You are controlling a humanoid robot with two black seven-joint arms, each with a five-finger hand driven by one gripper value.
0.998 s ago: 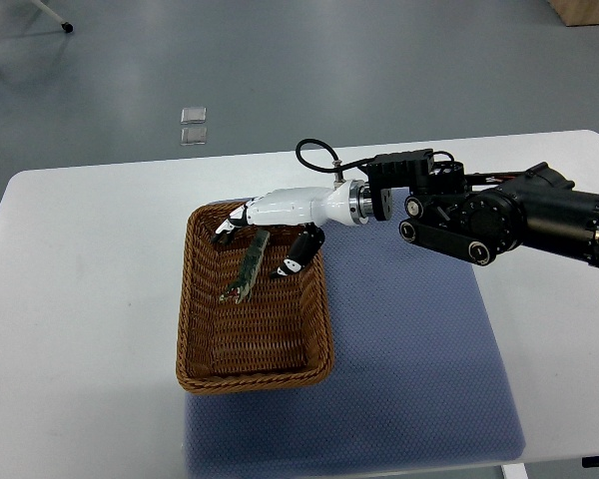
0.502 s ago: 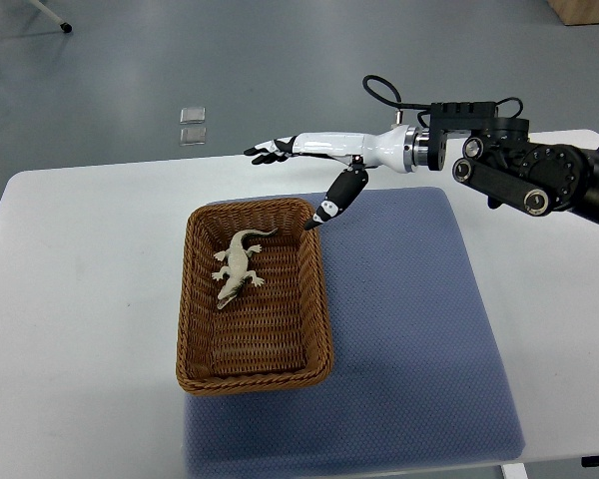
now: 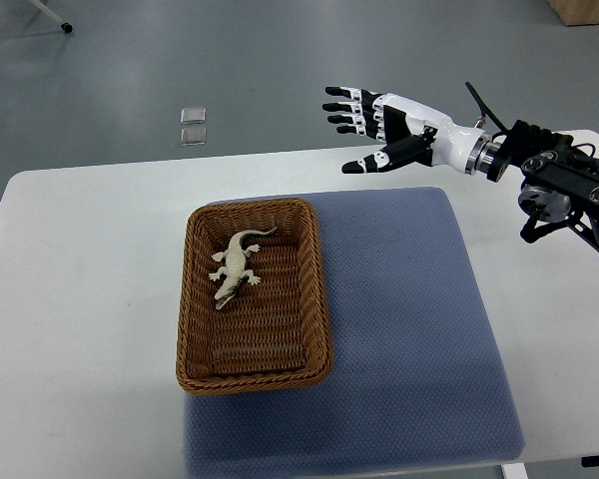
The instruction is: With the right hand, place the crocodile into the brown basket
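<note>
**Desk:** Right hand (image 3: pixel 389 130) status?

**Me:** I read it empty, fingers spread wide, thumb out, raised over the far edge of the white table (image 3: pixel 80 299).

**Desk:** Crocodile (image 3: pixel 235 267)?

**Me:** Out past the fingertips and nearer the robot, well apart from the hand. It lies flat inside the brown basket (image 3: pixel 255 382), far half. The basket's edge overlaps the blue mat (image 3: pixel 409 319).

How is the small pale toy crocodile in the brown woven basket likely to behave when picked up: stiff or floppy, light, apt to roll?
Probably light: the small pale toy crocodile looks slim against the brown woven basket. Likely fairly stiff, since its curved tail and splayed legs hold shape. Unlikely to roll: it lies flat, legs out.
</note>
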